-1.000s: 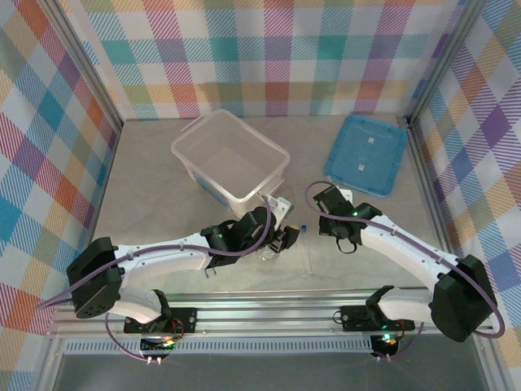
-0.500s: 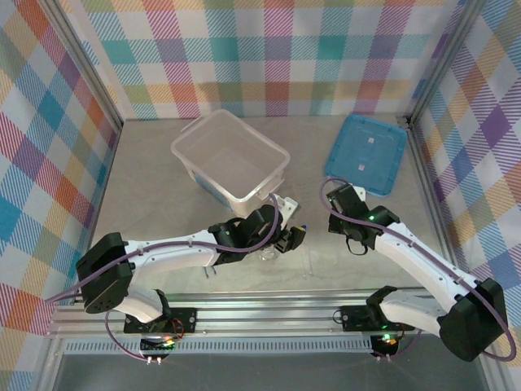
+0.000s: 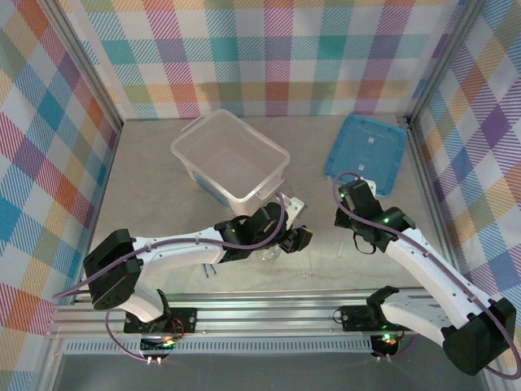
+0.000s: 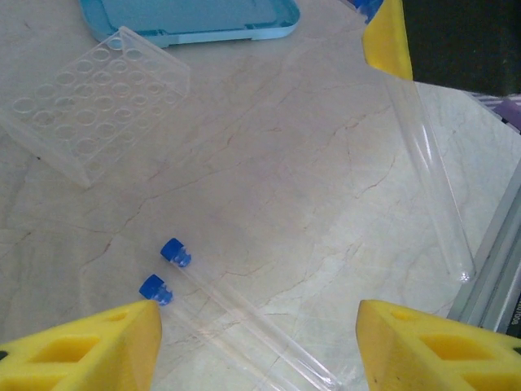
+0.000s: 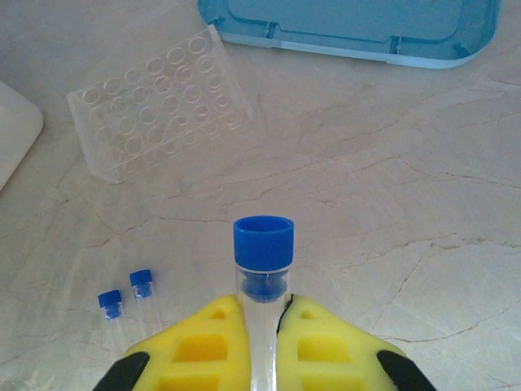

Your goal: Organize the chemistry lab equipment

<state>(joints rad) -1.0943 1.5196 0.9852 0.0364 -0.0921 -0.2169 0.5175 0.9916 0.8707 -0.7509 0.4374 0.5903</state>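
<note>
**Lining up the left tool on the loose tubes**

- Plastic box (image 3: 230, 155): just left of centre, its near corner right beside the left tool.
- Left tool (image 4: 256, 330): jaws wide, nothing held. It hangs right over the two blue-capped tubes (image 4: 236, 303) lying on the counter (image 4: 269, 163).
- The tubes lie side by side, just apart. Caps point toward the clear well rack (image 4: 94, 102), closed ends toward the near rail (image 4: 488, 269).
- Key relation: the tubes' long axis runs diagonally across the gap between the pads, not square to it. My read is that the wrist needs some roll before closing, or the pads will catch a tube obliquely, or catch both.
- Left arm is clearly the nearer one.
- Room: bare counter around the tubes and the rack is well apart. The rail on the near side is the only hard edge, so the tight side is toward the closed ends.
- Right tool (image 5: 262, 326): clamped narrow on a third tube (image 5: 262, 244), upright with cap up, so it isn't free for a pick.
- Blue lid (image 5: 350, 24): beyond, on the right, out of the way.
</note>
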